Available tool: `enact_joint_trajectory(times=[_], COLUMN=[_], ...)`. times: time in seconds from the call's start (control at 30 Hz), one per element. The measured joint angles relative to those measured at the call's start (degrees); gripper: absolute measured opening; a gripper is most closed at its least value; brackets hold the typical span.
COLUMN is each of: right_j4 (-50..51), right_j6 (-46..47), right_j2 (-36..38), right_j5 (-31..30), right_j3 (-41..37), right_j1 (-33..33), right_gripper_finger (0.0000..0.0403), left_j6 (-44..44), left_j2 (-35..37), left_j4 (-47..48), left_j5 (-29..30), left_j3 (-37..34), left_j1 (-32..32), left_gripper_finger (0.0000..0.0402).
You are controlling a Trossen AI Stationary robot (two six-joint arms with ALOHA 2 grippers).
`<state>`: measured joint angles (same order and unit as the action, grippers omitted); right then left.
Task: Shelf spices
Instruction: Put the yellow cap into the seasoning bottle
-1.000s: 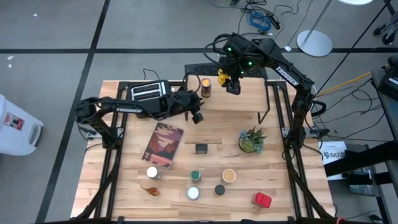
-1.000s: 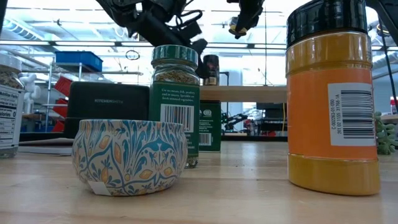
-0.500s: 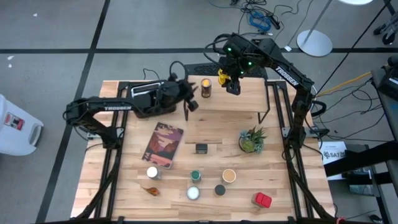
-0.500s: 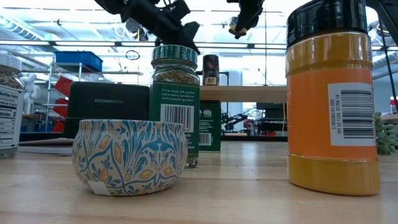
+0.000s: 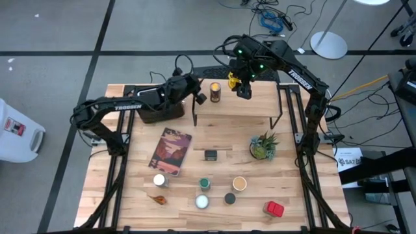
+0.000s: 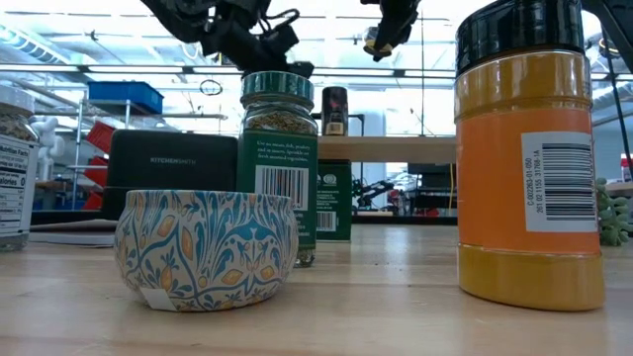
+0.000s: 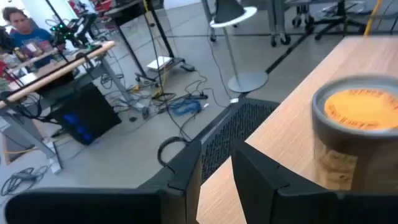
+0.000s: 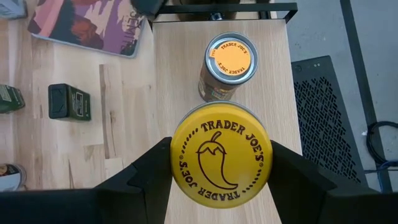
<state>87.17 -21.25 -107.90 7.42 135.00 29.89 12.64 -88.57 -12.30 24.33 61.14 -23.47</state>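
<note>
Yellow-lidded jar (image 8: pixel 220 160) sits upright between right gripper (image 5: pixel 243 90) fingers, held above the shelf (image 5: pixel 260 104); bare wood lies straight below, beside the orange-topped jar (image 5: pixel 215 91). Left gripper (image 5: pixel 199 99) fingers narrow, empty.

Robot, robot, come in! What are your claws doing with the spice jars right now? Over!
Right claw shut on yellow-lid jar, above the shelf. Left claw empty, beside the orange-lid jar on the shelf. Nothing in the way.
</note>
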Motion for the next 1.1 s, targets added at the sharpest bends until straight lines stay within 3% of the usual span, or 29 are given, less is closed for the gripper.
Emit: enact_joint_trajectory(times=[0.37, 1.1], right_j4=[-1.0, -0.5], right_j6=[-0.4, -0.3], right_j2=[0.0, 0.0], right_j5=[0.1, 0.1], right_j3=[0.0, 0.0], right_j1=[0.0, 0.0], right_gripper_finger=[0.0208, 0.0208], left_j6=[4.3, 4.6], left_j2=[-7.6, -16.7], left_j4=[2.6, 4.7], left_j5=[-0.5, -1.6], left_j3=[5.5, 13.5], left_j1=[0.4, 2.5], left_gripper_finger=[0.0097, 0.0097])
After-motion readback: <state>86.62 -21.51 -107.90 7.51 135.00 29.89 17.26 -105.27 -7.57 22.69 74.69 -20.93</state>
